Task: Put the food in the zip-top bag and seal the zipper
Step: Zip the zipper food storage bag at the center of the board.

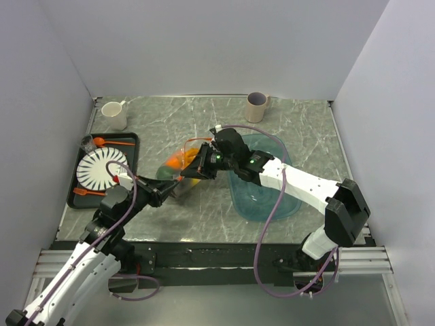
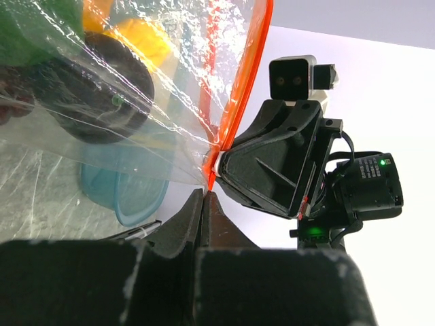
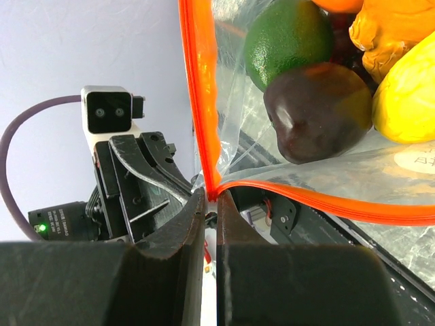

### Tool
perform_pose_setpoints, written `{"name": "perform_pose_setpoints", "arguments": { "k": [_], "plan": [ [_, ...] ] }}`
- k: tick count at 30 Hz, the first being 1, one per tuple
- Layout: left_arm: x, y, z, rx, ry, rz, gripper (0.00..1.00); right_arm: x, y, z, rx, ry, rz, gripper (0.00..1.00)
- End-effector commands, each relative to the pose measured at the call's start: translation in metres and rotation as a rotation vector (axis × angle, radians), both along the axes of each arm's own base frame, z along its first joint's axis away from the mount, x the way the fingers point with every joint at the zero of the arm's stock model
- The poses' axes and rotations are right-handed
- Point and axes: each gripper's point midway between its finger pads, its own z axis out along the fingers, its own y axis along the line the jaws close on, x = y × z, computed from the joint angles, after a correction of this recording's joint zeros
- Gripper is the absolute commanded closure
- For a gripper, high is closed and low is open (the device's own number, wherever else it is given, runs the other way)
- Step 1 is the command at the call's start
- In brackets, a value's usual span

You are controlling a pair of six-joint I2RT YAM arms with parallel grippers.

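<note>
My left tool [image 2: 206,195] and right tool [image 3: 211,198] are both clamped on one end of the zipper [image 3: 201,102], bracing it, I judge, for sealing. Both wrist views show its lips parted above the food [image 3: 316,112] inside the zip-top bag [image 2: 170,136]. The top view places the bag over the bench [image 1: 204,217], beside the teal tray [image 1: 262,200].

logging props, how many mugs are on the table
2. A white mug stands at the back left, just behind the black tray; a taupe mug stands at the back, right of centre. None appears hidden.
</note>
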Motion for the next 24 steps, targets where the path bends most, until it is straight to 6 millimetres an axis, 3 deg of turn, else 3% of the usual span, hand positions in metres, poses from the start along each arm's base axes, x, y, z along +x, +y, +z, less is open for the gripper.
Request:
{"name": "perform_pose_setpoints", "arguments": {
  "k": [1, 16, 21, 24],
  "plan": [
    [-0.001, 0.01, -0.011, 0.033, 0.036, 0.044, 0.99, 0.036, -0.02, 0.038, 0.059, -0.107, -0.121, 1.0],
    [-0.007, 0.017, -0.005, 0.035, 0.026, 0.065, 0.99, 0.042, -0.028, 0.028, 0.044, -0.097, -0.145, 1.0],
    [-0.007, 0.011, -0.004, -0.004, 0.002, 0.037, 0.99, 0.039, -0.021, 0.03, 0.051, -0.095, -0.109, 1.0],
    [-0.003, 0.004, 0.01, -0.059, -0.057, 0.014, 0.73, 0.033, -0.017, 0.032, 0.061, -0.099, -0.094, 1.0]
  ]
}}
